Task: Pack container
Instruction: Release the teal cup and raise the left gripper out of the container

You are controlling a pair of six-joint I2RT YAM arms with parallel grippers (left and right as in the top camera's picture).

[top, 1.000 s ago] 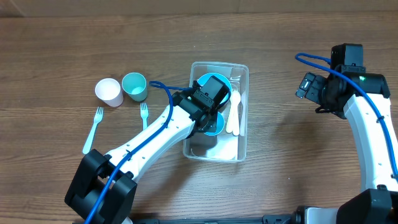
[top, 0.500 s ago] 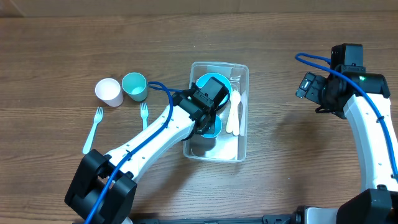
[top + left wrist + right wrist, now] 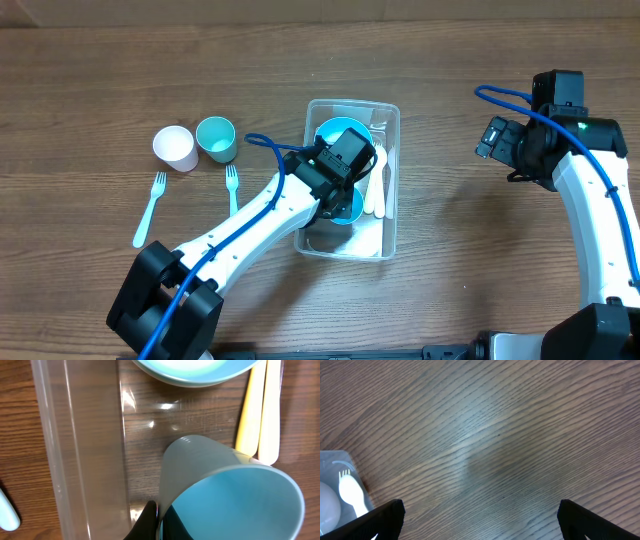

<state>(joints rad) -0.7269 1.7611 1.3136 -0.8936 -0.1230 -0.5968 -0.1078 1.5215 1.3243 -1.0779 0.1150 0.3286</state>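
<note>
The clear rectangular container [image 3: 389, 215] stands mid-table; it also shows in the left wrist view [image 3: 75, 435]. Inside it lie a teal bowl [image 3: 328, 130], pale spoons [image 3: 377, 190] and a white fork. My left gripper [image 3: 160, 520] is inside the container, shut on the rim of a teal cup [image 3: 235, 495], which it holds roughly upright above the container floor. The bowl [image 3: 200, 372] lies just beyond the cup. My right gripper [image 3: 480, 515] is open and empty above bare wood, far right of the container [image 3: 335, 460].
A white cup [image 3: 174, 148] and a teal cup [image 3: 216, 138] stand left of the container. Two light-blue forks [image 3: 150, 207] [image 3: 232, 184] lie on the table below them. The right arm [image 3: 560, 140] hangs near the right edge.
My left gripper has shifted slightly right and toward the front inside the container with the teal cup. The right arm has not moved.
</note>
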